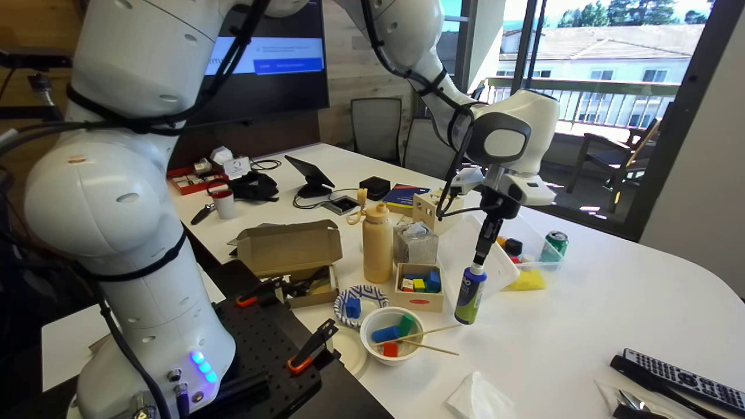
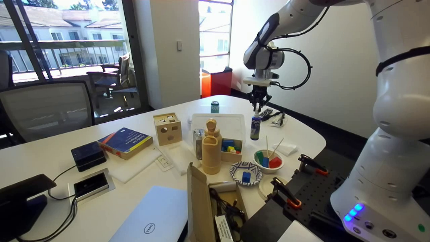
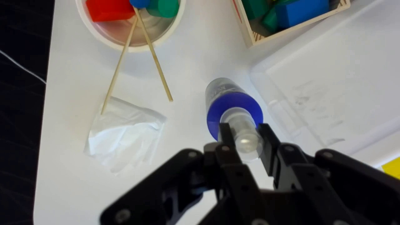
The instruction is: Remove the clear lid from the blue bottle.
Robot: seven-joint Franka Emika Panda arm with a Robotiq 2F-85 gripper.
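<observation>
The blue bottle hangs upright from my gripper above the white table, with a green lower band. It also shows in an exterior view, and its blue shoulder shows from above in the wrist view. The clear lid sits on the bottle's top. It is a small whitish spot in both exterior views. My gripper points down from above. Its two fingers are on either side of the clear lid and appear to touch it. The lid's lower edge is partly hidden by the left finger.
A white bowl with blocks and two sticks stands near the bottle. A wooden block box, a tan bottle and a clear plastic lid or tray are close by. A crumpled tissue lies near the table edge.
</observation>
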